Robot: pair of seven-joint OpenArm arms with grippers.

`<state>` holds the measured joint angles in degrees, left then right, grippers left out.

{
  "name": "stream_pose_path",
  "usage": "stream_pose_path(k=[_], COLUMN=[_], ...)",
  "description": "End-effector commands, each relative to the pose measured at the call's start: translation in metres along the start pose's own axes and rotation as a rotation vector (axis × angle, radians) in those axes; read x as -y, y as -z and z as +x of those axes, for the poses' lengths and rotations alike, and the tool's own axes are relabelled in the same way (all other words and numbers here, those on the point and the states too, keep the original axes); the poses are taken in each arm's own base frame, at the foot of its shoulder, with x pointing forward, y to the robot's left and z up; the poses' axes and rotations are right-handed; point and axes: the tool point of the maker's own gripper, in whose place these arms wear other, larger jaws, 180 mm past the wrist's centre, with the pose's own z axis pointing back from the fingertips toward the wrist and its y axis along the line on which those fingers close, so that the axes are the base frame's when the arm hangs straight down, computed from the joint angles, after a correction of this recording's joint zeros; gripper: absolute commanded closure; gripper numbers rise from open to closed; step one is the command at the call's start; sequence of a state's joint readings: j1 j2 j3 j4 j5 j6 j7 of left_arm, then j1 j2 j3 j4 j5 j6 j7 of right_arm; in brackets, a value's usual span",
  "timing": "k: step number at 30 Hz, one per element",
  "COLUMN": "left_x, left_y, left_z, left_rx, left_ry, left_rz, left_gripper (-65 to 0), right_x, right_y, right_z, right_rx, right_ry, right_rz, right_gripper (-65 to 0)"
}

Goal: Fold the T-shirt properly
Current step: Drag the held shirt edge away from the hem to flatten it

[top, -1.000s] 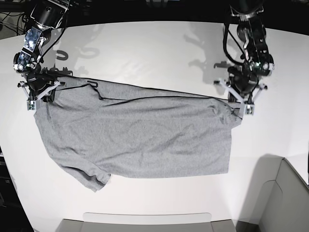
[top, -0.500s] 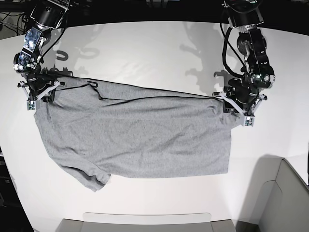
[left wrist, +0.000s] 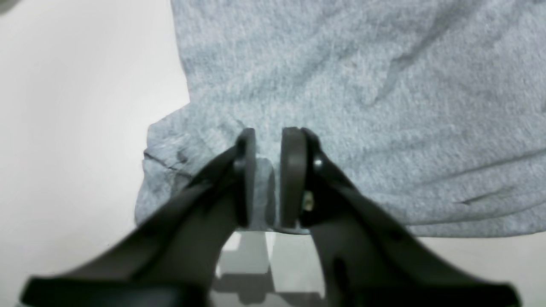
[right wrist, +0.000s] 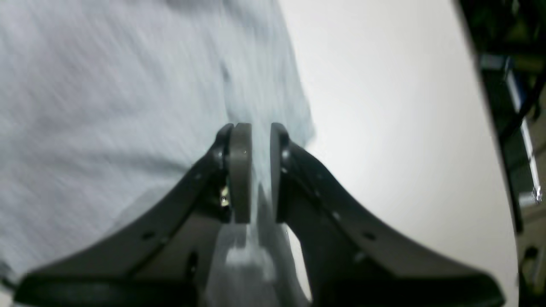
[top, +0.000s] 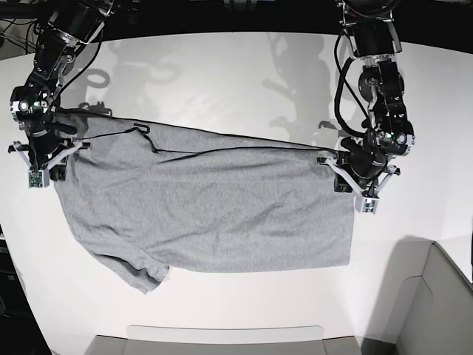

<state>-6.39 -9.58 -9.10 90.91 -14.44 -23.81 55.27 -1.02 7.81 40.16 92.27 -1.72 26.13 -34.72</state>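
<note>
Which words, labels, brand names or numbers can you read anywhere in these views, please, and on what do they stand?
None can be read.
T-shirt: the side facing up is plain heather grey in the base view; no lettering shows.
Left gripper and right gripper: bare dark plastic, no markings legible.
Table: plain white, no signs.
Equipment at the right wrist view's far edge: too blurred to read.

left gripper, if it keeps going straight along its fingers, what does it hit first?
Most likely the T-shirt: the left gripper points into the grey fabric, with nothing between its narrowly parted pads. The table lies under that; depth is hard to judge.
</note>
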Motion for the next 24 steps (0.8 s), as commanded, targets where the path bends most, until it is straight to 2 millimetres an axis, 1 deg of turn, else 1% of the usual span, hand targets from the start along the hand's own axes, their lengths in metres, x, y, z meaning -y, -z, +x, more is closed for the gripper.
stream_pose_path(k=[1,3,4,5,7,8,11,12,14,16,17,18,19,20,21,23,24], left_x=[-0.002,-0.002,-0.003,-0.004,-0.009,-0.013,-0.02,-0.021,-0.024,-0.027,-0.029,-0.03,-0.036,-0.037,-0.039,-0.038,-0.043], left_y=[-0.003,-0.003,-0.002,0.003,0.016,0.024,0.039,0.042,0.046,0.048,0.047,0.046,0.043,0.042,0.039,0.034,0.03], left_z=[0.021,0.026,0.03,0.028,0.016,0.012,-0.006,-0.014,-0.028,-0.04,-0.055,-0.067,-0.076,-0.084,-0.097,-0.12,-0.13], left_rx=[0.062,0.073,0.077,0.064,0.008,-0.022,-0.103,-0.128,-0.171,-0.208,-0.241,-0.267,-0.279,-0.287,-0.303,-0.336,-0.354], left_ry=[0.008,0.009,0.005,-0.001,-0.012,-0.015,-0.016,-0.015,-0.011,-0.005,-0.001,0.007,0.019,0.024,0.03,0.033,0.038], left_rz=[0.004,0.004,0.004,0.003,0.011,0.02,0.041,0.045,0.055,0.067,0.073,0.08,0.095,0.1,0.106,0.108,0.115], left_gripper=[-5.1,-1.1,0.0,0.0,0.0,0.0,0.0,0.0,0.0,0.0,0.0,0.0,0.0,0.0,0.0,0.0,0.0], right_x=[0.001,-0.002,-0.008,-0.017,-0.035,-0.04,-0.043,-0.044,-0.041,-0.044,-0.046,-0.047,-0.048,-0.047,-0.046,-0.046,-0.047], right_y=[-0.003,-0.002,0.001,0.006,0.019,0.026,0.044,0.05,0.058,0.062,0.063,0.064,0.062,0.06,0.058,0.054,0.052], right_z=[0.024,0.033,0.037,0.035,0.024,0.023,0.012,0.009,-0.005,-0.021,-0.028,-0.036,-0.047,-0.055,-0.064,-0.076,-0.082], right_rx=[0.069,0.09,0.093,0.079,0.015,-0.009,-0.078,-0.097,-0.147,-0.191,-0.21,-0.229,-0.255,-0.272,-0.29,-0.321,-0.335], right_ry=[-0.007,-0.001,-0.01,-0.018,-0.032,-0.032,0.002,0.015,0.031,0.046,0.052,0.057,0.055,0.045,0.032,0.01,0.003], right_rz=[-0.006,-0.005,0.008,0.034,0.087,0.103,0.128,0.136,0.144,0.158,0.165,0.168,0.168,0.163,0.157,0.153,0.152], right_gripper=[-5.0,0.0,0.0,0.0,0.0,0.0,0.0,0.0,0.0,0.0,0.0,0.0,0.0,0.0,0.0,0.0,0.0])
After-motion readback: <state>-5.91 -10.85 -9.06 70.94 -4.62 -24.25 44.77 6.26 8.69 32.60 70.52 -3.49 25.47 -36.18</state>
